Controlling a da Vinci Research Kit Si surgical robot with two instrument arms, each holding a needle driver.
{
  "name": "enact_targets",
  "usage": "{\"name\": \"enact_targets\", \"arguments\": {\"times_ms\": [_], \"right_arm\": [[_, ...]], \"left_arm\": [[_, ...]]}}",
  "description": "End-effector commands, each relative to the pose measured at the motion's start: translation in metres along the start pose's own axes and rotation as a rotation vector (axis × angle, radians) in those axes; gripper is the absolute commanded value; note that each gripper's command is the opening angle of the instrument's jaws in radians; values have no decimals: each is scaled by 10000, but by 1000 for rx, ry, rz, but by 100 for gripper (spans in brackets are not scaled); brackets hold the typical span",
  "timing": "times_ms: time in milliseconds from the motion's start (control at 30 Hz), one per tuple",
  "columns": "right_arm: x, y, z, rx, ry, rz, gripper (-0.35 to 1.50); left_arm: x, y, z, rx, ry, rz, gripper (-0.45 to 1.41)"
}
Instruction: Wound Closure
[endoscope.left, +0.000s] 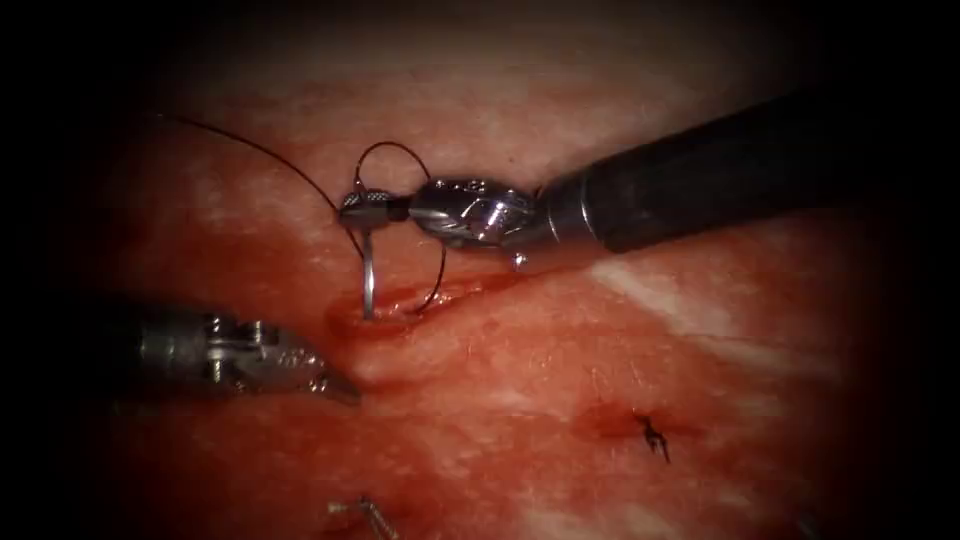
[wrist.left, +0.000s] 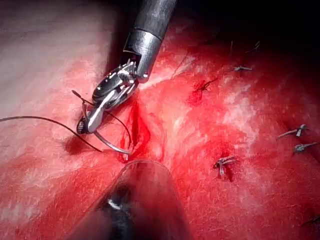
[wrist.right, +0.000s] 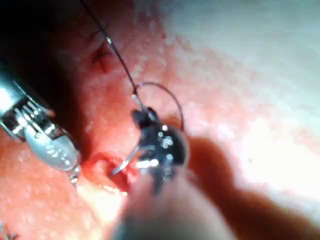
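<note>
Wet red tissue (endoscope.left: 620, 330) fills the frame, its cut (endoscope.left: 420, 300) just left of centre, with red fluid (endoscope.left: 385, 322) pooled at the cut's left end. Tied stitches (endoscope.left: 655, 435) sit at lower right. The right tool (endoscope.left: 365, 208), entering from the upper right, has its fingers pinching the needle (endoscope.left: 368, 275) near its upper end; the tip is in the tissue at the cut. Thread (endoscope.left: 260, 152) trails to the upper left. The left tool (endoscope.left: 335, 385), lower left, holds nothing, fingers pressed together.
</note>
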Motion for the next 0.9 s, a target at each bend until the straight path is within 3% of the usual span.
{"name": "enact_targets", "arguments": {"times_ms": [33,600,900], "right_arm": [[-5,0,7,4,-2,6,-35],[-12,-9,11,49,-30,189,-35],[-18,-10,15,111,-32,368,-35]], "left_arm": [[-2,3,9,-3,-1,-1,-35],[-2,1,9,-4,-1,1,-33],[-2,1,9,-4,-1,1,-33]]}}
